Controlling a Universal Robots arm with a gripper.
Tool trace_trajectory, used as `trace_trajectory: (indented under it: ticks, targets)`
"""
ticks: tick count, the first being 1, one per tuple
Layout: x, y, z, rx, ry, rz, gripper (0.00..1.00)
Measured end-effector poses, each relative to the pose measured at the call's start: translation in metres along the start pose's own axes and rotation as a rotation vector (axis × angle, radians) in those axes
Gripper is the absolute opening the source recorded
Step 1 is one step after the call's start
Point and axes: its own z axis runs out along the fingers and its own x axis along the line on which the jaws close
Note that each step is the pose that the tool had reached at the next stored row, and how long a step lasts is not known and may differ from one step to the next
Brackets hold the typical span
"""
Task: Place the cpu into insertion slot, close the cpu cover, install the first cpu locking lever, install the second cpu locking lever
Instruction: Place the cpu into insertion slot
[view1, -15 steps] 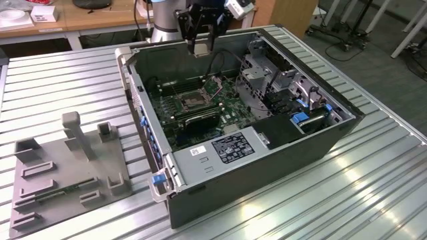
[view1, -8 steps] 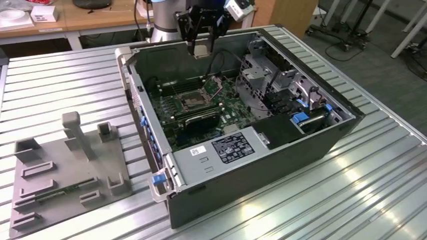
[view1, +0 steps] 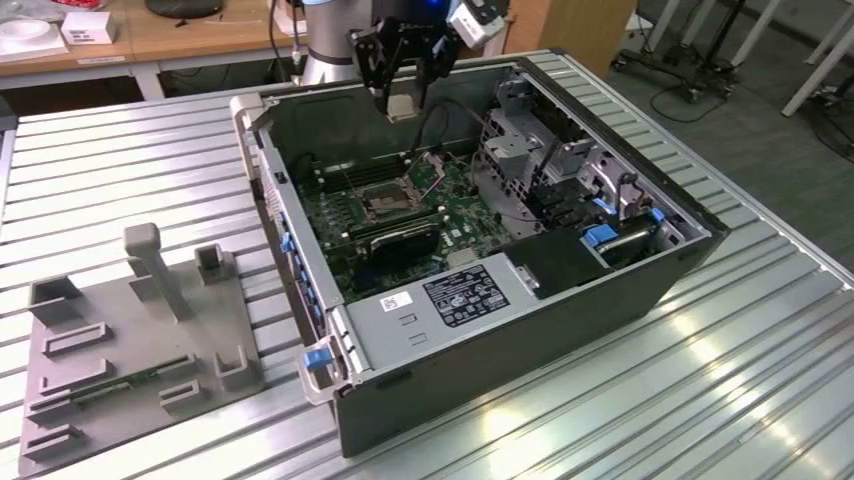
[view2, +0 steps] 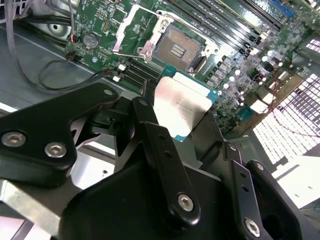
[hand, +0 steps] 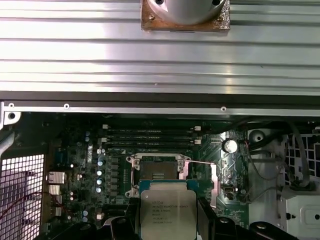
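Exterior view overlooks from above; both wrist views share insertion slot (view2: 180, 47) (hand: 157, 172).

Black matte hand (view1: 400, 103): angular linked fingers (view2: 156, 145), silver hex screws (view2: 185, 201). Pale grey cylindrical arm (view1: 327, 55), upper centre of exterior view.

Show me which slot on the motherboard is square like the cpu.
The insertion slot: a square socket in a silvery frame, contacts bare, shaped like the cpu between the fingers. The memory slots are long, narrow and black.
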Motion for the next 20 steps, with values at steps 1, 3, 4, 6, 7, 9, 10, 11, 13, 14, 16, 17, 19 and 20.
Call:
trace_trajectory:
  ticks: [1, 3, 4, 6, 7, 9, 10, 11, 13, 14, 16, 17, 19, 20]
  targets:
    - [0.0003, -0.0001, 0.0014, 0.0, 0.0001, 0.0, 0.54]
    - [0.0012, -0.0004, 0.0043, 0.0001, 0.0001, 0.0, 0.54]
    - [0.0016, -0.0005, 0.0055, 0.0, 0.0001, 0.0, 0.54]
    - [0.0021, -0.0007, 0.0078, 0.0, 0.0001, 0.0, 0.54]
    - [0.0025, -0.0008, 0.0094, 0.0, 0.0001, 0.0, 0.54]
    - [0.0032, -0.0011, 0.0131, 0.0, 0.0001, 0.0, 0.54]
    - [0.0032, -0.0014, 0.0149, 0.0, 0.0001, 0.0, 0.54]
    - [0.0032, -0.0017, 0.0166, 0.0, 0.0001, 0.0, 0.54]
    - [0.0034, -0.0024, 0.0201, 0.0002, 0.0002, 0.0, 0.54]
    - [0.0036, -0.0028, 0.0219, 0.0001, 0.0002, 0.0, 0.54]
    - [0.004, -0.0044, 0.0258, -0.0001, 0.0001, 0.0, 0.54]
    - [0.0044, -0.0054, 0.0276, 0.0001, 0.0001, 0.0, 0.54]
    - [0.0048, -0.007, 0.0305, -0.0001, 0.0001, 0.0, 0.54]
    - [0.005, -0.0074, 0.0314, -0.0001, 0.0, 0.0, 0.54]
